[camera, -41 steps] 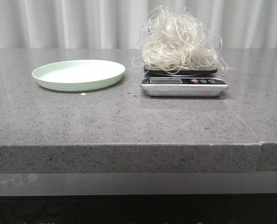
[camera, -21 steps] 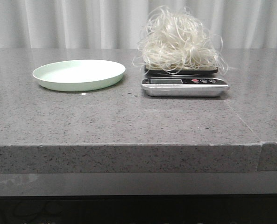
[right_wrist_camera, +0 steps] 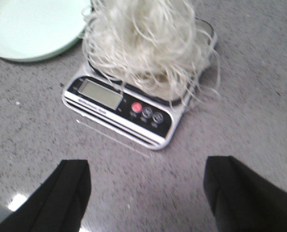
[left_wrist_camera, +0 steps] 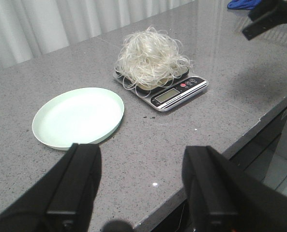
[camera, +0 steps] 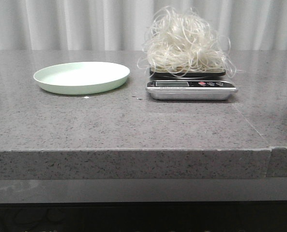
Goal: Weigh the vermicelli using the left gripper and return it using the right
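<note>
The vermicelli [camera: 184, 43], a fluffy off-white ball of thin strands, sits on the platform of a small silver digital scale [camera: 191, 90] at the back right of the grey stone table. It also shows in the left wrist view [left_wrist_camera: 150, 58] and the right wrist view [right_wrist_camera: 148, 43]. The pale green plate [camera: 80, 77] lies empty to the scale's left. Neither gripper shows in the front view. My left gripper [left_wrist_camera: 141, 183] is open and empty, above the table's front edge, well back from the plate [left_wrist_camera: 78, 116]. My right gripper [right_wrist_camera: 145, 193] is open and empty, well off to the right of the scale [right_wrist_camera: 119, 111].
A white curtain hangs behind the table. A seam runs across the tabletop at the right [camera: 252, 128]. A dark part of the right arm [left_wrist_camera: 271, 17] shows in the left wrist view, with something blue [left_wrist_camera: 240, 5] beyond it.
</note>
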`<state>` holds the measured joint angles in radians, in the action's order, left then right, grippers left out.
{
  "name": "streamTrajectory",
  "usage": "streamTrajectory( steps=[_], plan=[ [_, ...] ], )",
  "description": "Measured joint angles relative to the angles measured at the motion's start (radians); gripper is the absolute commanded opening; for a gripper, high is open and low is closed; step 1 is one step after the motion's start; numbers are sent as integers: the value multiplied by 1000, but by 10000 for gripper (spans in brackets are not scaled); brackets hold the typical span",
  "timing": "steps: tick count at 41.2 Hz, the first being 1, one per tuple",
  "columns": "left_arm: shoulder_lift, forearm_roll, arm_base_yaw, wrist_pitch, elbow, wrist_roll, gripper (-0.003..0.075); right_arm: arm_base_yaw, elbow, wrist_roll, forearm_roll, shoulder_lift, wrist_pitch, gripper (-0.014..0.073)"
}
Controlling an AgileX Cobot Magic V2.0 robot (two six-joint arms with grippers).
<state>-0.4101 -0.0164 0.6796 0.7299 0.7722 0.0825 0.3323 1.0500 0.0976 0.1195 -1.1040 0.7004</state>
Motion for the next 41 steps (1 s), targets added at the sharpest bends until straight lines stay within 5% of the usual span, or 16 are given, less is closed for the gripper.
streamTrajectory(
  steps=[25, 41],
  plan=[
    [0, 0, 0, 0, 0, 0, 440, 23, 452, 4, 5, -478, 0, 587],
    [0, 0, 0, 0, 0, 0, 440, 23, 605, 8, 11, -716, 0, 587]
  ],
)
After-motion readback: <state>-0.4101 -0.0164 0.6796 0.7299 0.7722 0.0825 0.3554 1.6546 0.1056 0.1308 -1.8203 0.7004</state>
